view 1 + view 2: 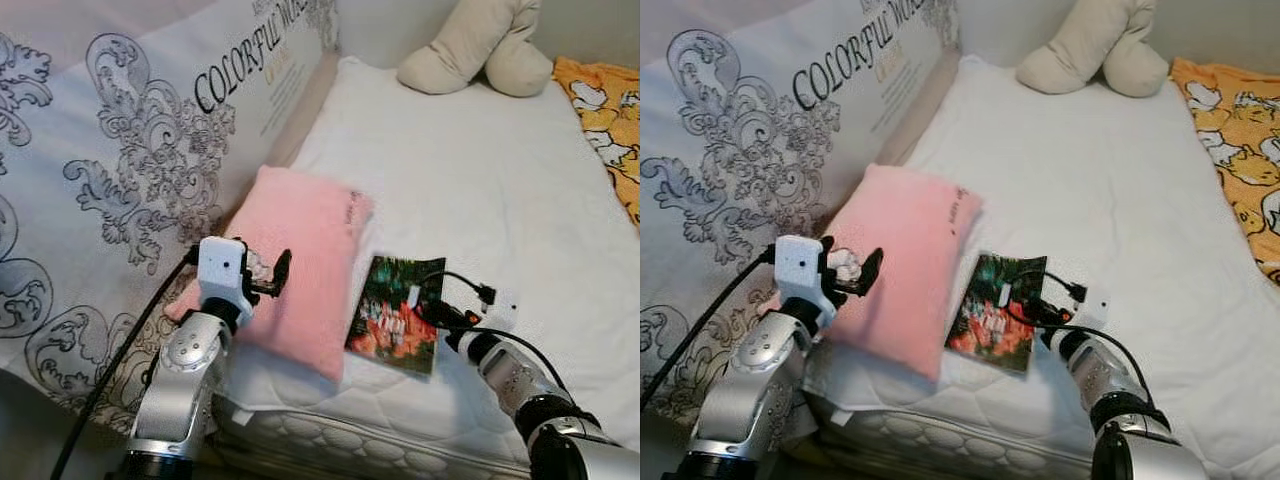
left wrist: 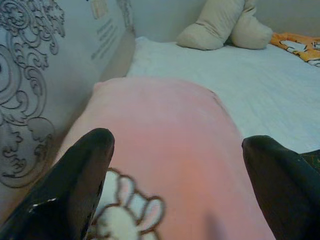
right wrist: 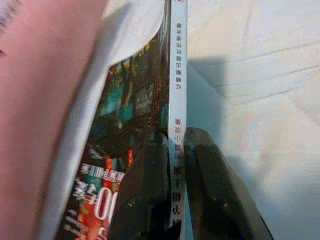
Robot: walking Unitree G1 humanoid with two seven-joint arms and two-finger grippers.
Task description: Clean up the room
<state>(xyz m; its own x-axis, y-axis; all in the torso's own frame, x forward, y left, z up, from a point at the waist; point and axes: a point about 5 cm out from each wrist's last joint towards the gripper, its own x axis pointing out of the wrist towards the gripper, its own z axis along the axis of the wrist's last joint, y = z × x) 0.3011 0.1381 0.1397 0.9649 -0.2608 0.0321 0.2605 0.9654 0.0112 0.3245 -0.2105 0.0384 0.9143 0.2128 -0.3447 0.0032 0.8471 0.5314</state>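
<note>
Right gripper (image 3: 175, 200) pinched on book (image 1: 395, 312) spine, book on bed (image 1: 480, 180) beside pink pillow (image 1: 300, 260) | left gripper (image 2: 175, 190) wide open, empty, over pillow

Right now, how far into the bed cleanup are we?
Nothing looks put away yet. In hand: the right pincer is shut on the book, gripping its spine edge at the mattress front. The left pincer is open over the pink pillow. Left: pillow, beige plush toy, orange blanket.
</note>
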